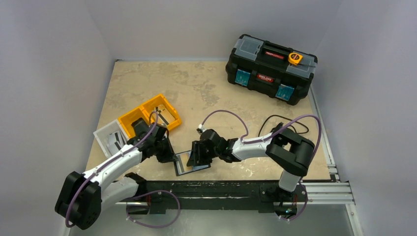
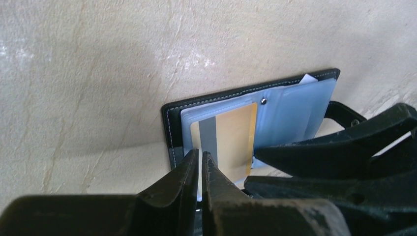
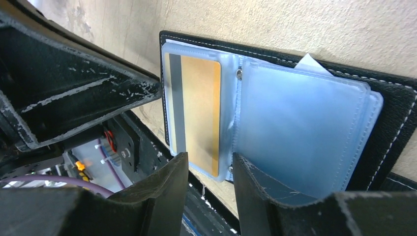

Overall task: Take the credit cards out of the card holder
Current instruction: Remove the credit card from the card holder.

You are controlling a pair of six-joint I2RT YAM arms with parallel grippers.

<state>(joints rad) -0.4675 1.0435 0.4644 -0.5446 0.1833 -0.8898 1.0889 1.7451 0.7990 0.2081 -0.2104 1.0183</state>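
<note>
The black card holder (image 1: pixel 183 168) lies open near the table's front edge, its clear blue-grey sleeves (image 3: pixel 300 128) facing up. A gold credit card (image 2: pixel 236 132) with a grey stripe sits in the left sleeve (image 3: pixel 199 108). My left gripper (image 2: pixel 200 156) is shut beside the card's striped end, with only a thin slit between the jaws. It reaches in from the holder's left side (image 1: pixel 172 156). My right gripper (image 3: pixel 210 164) stands open over the holder's near edge at the sleeves' spine (image 1: pixel 199 156). Its right finger (image 3: pixel 275 191) overlaps the right sleeve.
A white slip (image 3: pixel 310 61) pokes out at the holder's far edge. Orange bins (image 1: pixel 150 115) and a white bin (image 1: pixel 110 137) stand behind the left arm. A big black toolbox (image 1: pixel 270 69) sits at the back right. The black front rail (image 1: pixel 221 189) lies just beside the holder.
</note>
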